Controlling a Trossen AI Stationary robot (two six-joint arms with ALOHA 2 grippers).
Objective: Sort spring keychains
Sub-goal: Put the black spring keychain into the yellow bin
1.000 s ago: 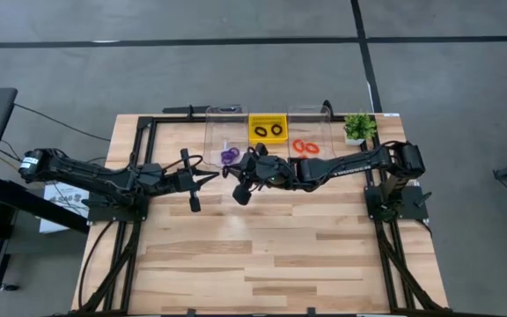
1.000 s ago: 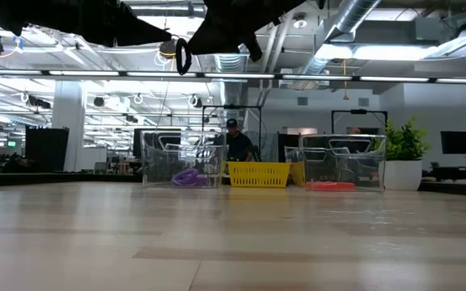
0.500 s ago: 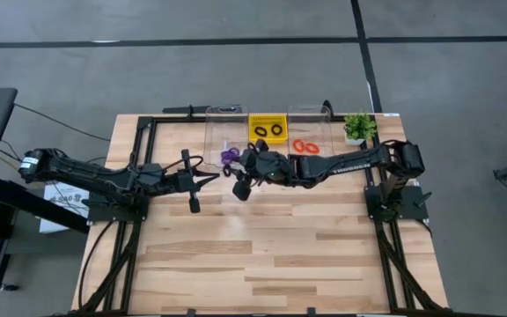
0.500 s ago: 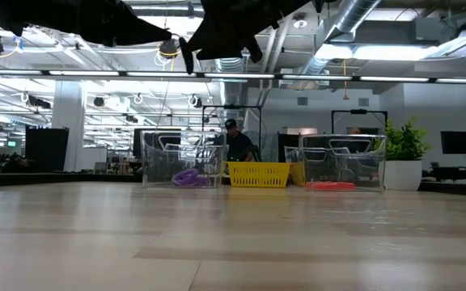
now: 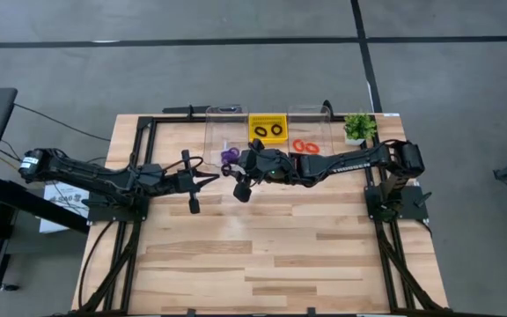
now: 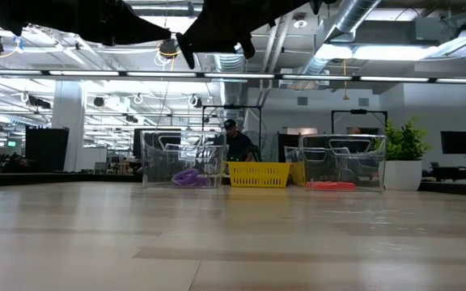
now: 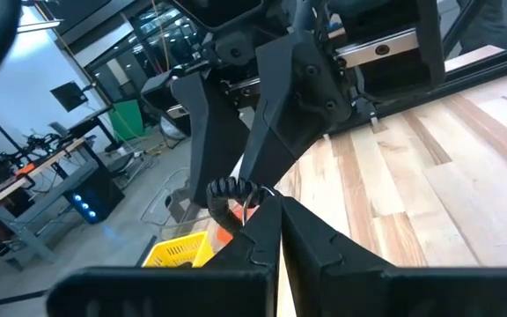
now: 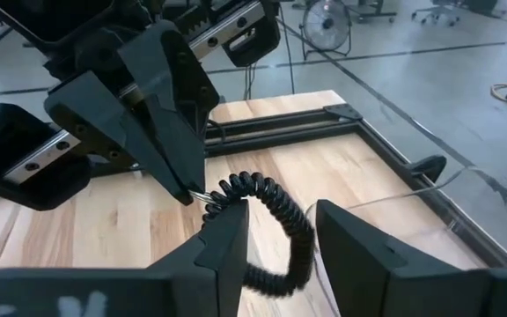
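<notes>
A black spring keychain [image 8: 275, 207] hangs in the air between my two grippers, above the table's middle near the bins. My left gripper [image 7: 278, 210] is shut on it, reaching level from the table's left [image 5: 215, 178]. My right gripper [image 8: 277, 218] is open and comes from the right [image 5: 238, 183], one finger on each side of the coil. Purple keychains [image 5: 229, 155] lie in the left clear bin. Black ones [image 5: 268, 130] lie in the yellow basket, and orange-red ones [image 5: 304, 145] in the right clear bin. My left gripper pinches the keychain's small metal ring [image 8: 208, 201] at one end of the coil, between its two fingertips [image 8: 187, 187]. It comes level from the table's left. The coil is lifted clear of the table. My right gripper: its near finger [image 8: 227, 238] hides one side of the coil, so I cannot tell whether it touches.
The clear bins [image 6: 180, 166] [image 6: 342, 166] and the yellow basket [image 6: 257, 173] stand in a row along the far edge, with a small potted plant [image 5: 357, 126] at the far right corner. A black frame [image 5: 148, 132] borders the wooden tabletop [image 5: 262, 255]. A person shows in the room beyond [image 6: 235, 141].
My right gripper has shifted a little toward the far edge and toward the left gripper. In the low view the keychain has turned from face-on, an open ring, to nearly edge-on. My left arm has kept still.
</notes>
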